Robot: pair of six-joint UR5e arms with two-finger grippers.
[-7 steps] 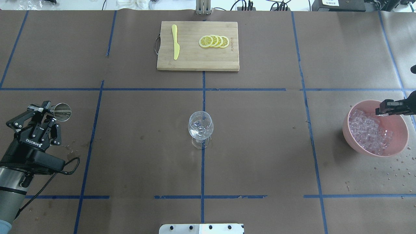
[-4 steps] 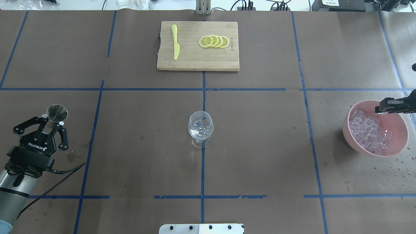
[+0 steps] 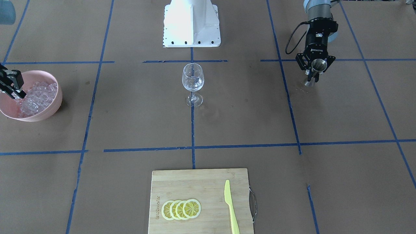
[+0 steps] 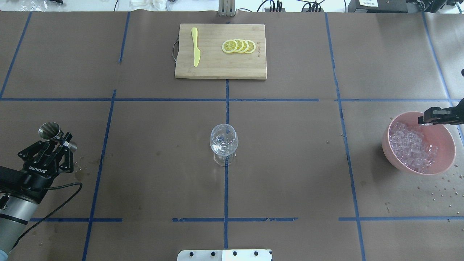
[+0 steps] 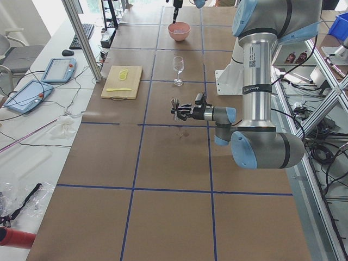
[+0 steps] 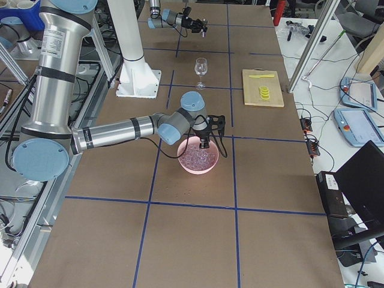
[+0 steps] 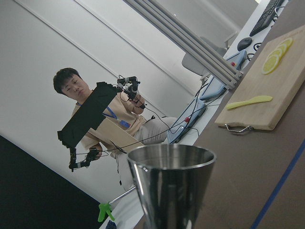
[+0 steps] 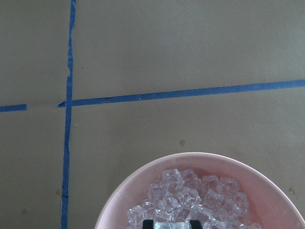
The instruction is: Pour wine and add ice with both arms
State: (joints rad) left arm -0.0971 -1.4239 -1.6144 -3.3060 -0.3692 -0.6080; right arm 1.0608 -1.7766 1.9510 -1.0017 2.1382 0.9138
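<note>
The left gripper point(image 4: 61, 140) is clamped on a steel measuring cup point(image 4: 49, 131), off to the side of the wine glass point(image 4: 224, 142). Over the pink bowl point(image 4: 445, 148), the right gripper point(image 4: 427, 120) pinches a cube from the ice point(image 4: 409, 145) heaped inside

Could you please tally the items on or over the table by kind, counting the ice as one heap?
Lemon slices: 4
Yellow knife: 1
Cutting board: 1
Wine glass: 1
Pink bowl: 1
Ice (one heap): 1
Steel measuring cup: 1
Total: 10
</note>
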